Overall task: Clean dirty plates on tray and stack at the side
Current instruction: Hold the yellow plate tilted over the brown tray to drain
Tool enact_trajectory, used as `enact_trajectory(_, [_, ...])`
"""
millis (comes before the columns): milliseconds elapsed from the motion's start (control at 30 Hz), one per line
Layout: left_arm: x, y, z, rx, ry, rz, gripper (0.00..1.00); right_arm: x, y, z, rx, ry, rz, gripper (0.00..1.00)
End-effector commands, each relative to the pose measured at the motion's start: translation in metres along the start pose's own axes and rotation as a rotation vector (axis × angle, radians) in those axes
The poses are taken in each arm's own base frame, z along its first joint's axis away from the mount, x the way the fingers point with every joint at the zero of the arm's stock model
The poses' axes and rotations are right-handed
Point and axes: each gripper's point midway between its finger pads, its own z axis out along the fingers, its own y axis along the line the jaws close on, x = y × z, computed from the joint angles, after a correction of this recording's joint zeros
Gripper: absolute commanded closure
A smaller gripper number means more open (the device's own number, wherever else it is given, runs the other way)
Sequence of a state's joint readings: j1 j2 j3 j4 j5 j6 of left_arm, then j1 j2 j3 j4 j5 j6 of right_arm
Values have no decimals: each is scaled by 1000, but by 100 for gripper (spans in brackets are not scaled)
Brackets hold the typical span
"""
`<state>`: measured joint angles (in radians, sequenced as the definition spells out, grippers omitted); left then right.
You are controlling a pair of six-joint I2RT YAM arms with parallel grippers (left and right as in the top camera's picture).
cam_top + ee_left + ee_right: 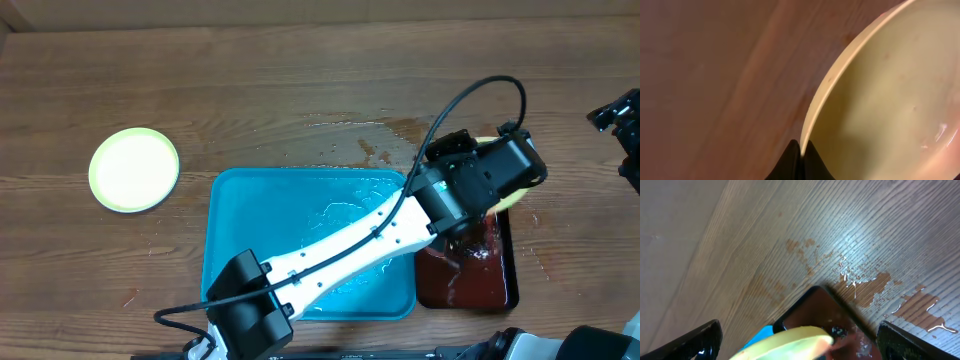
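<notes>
My left gripper (802,146) is shut on the rim of a pale yellow dirty plate (890,90) with small reddish smears. In the overhead view the left wrist (470,185) holds this plate (512,197) tilted over a dark red-brown tray (500,285). The turquoise tray (240,200) lies wet under the left arm, with no plates showing on it. Another pale yellow-green plate (134,169) rests on the table at the far left. My right gripper (797,326) hangs open above the table, with the held plate's edge (790,342) showing below and between its fingers, untouched.
Water and brownish puddles (380,140) lie on the wood behind both trays, also visible as puddles (865,287) in the right wrist view. The dark tray (830,310) holds reddish liquid. The right arm (620,115) sits at the far right edge.
</notes>
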<state>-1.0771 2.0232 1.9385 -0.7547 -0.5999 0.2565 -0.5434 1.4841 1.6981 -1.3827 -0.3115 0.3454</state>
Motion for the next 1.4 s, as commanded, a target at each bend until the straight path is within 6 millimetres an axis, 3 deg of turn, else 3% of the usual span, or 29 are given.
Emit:
enact_trajectory(0, [-6,32,-11,-195,14,81,96,-4,11,-8,-51,-21,-27,0])
enact_trajectory(367, [-29,7,-38,-236,-52,152,96,-6,15,-8,-69,-28,-31,0])
enact_trajectory(567, [-30,9,-52,-322,-39,172,96,-7,15,-8,-69,-28,-30,0])
enact_trajectory(833, [-27,19,-56,-385,-15,168,96,-6,16,-8,-73,-25,-27,0])
enact_trajectory(1367, [-31,5,-65,-372,-36,186,96,-5,15,-8,-70,-20,-25,0])
